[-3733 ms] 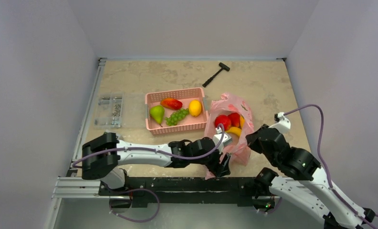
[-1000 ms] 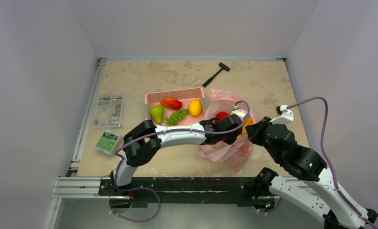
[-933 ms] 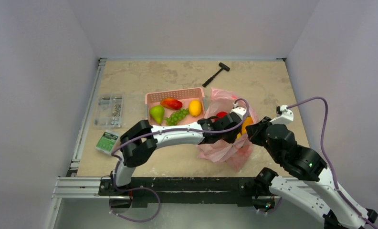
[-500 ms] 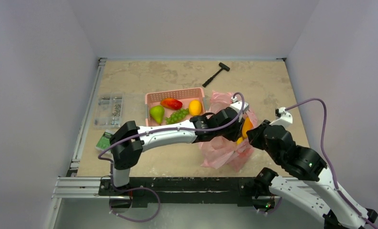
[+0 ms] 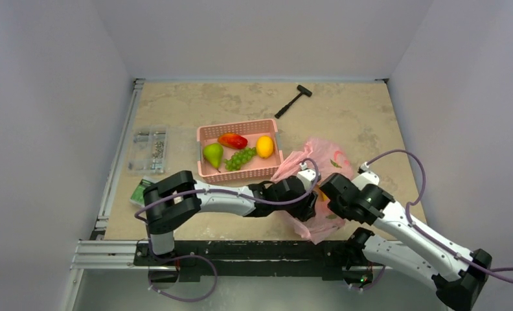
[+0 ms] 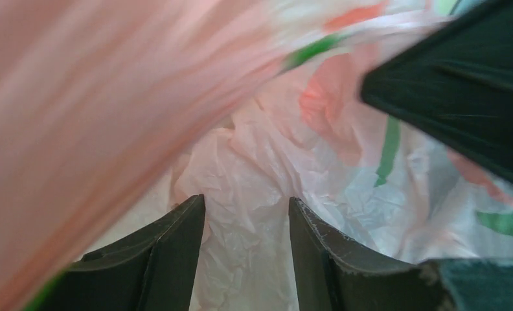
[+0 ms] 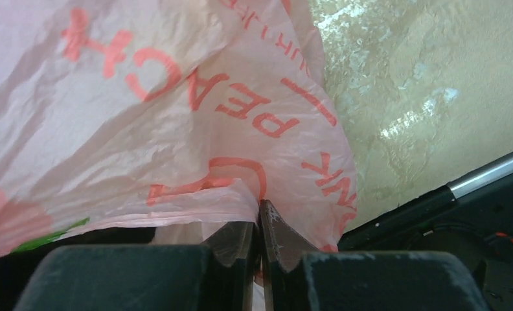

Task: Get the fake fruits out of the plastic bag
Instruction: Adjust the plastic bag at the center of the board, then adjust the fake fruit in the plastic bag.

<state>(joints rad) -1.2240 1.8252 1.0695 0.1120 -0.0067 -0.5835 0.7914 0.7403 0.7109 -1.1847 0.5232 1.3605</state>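
Note:
The plastic bag [image 5: 322, 162] is a crinkly pink heap at the right of the table, with red print. It fills most of the left wrist view [image 6: 254, 155] and much of the right wrist view [image 7: 144, 116]. The fake fruits in it are hidden, apart from a small orange-yellow sliver [image 5: 320, 194] between the grippers. My left gripper [image 5: 306, 197] is at the bag's near left side. Its jaws stand open [image 6: 246, 206], with only bag film beyond them. My right gripper [image 5: 328, 194] is shut on a fold of the bag's film [image 7: 259, 208] near the table's front edge.
A rigid pink basket [image 5: 205, 133] left of the bag holds a green pear [image 5: 212, 154], green grapes [image 5: 239, 157], a red-orange fruit [image 5: 232, 140] and a yellow fruit [image 5: 265, 146]. A black hammer [image 5: 293, 100] lies at the back. A clear parts box [image 5: 149, 150] and a green packet [image 5: 138, 192] sit at the left.
My left gripper has moved lower. My right gripper has moved lower. The bag has slumped, and the red fruits no longer show.

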